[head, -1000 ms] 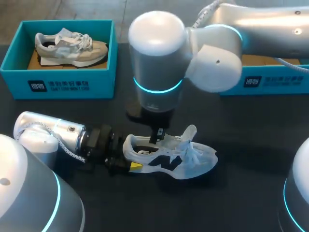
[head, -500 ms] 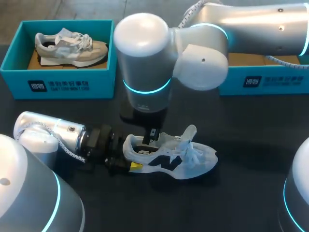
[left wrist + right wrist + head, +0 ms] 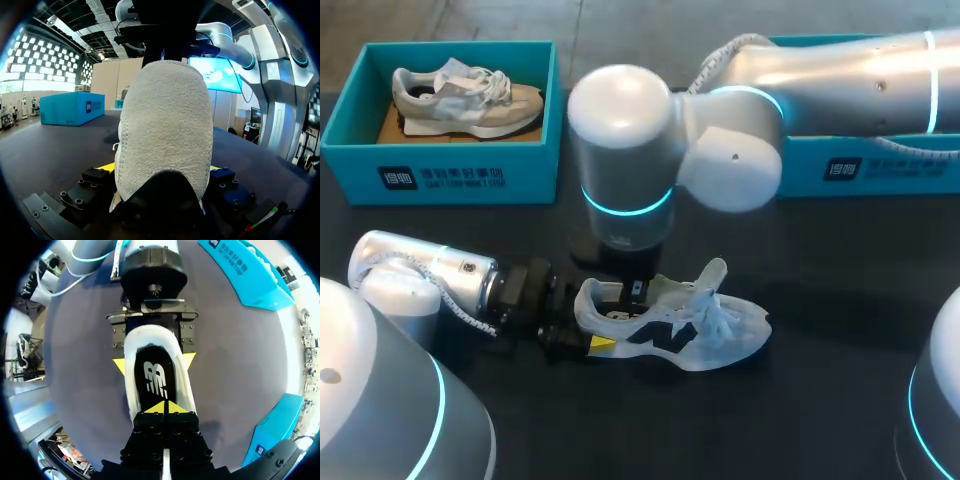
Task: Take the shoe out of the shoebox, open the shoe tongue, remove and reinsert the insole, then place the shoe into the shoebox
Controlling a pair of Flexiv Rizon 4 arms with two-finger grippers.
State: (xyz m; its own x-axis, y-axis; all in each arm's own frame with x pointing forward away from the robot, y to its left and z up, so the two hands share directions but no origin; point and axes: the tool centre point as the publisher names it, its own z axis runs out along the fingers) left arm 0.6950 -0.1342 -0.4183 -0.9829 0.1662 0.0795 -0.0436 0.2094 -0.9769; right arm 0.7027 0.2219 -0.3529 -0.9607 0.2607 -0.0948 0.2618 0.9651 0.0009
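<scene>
With the shoe (image 3: 670,325) out, tongue (image 3: 715,272) open and heel (image 3: 165,135) clamped by the left gripper (image 3: 154,362), the right gripper's (image 3: 165,407) closed tips descend toward the insole (image 3: 152,377), not yet lifted; reinsertion and reboxing remain.

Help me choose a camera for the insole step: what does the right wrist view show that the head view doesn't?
Only the right wrist view looks down into the shoe. It shows the dark insole, the right gripper with its tips together above it, and the left gripper clamping the heel from both sides. Only the head view shows the raised tongue, the laces and the toe, which the right gripper hides in the wrist view. Both show the shoe on the table with the left gripper at its heel.
</scene>
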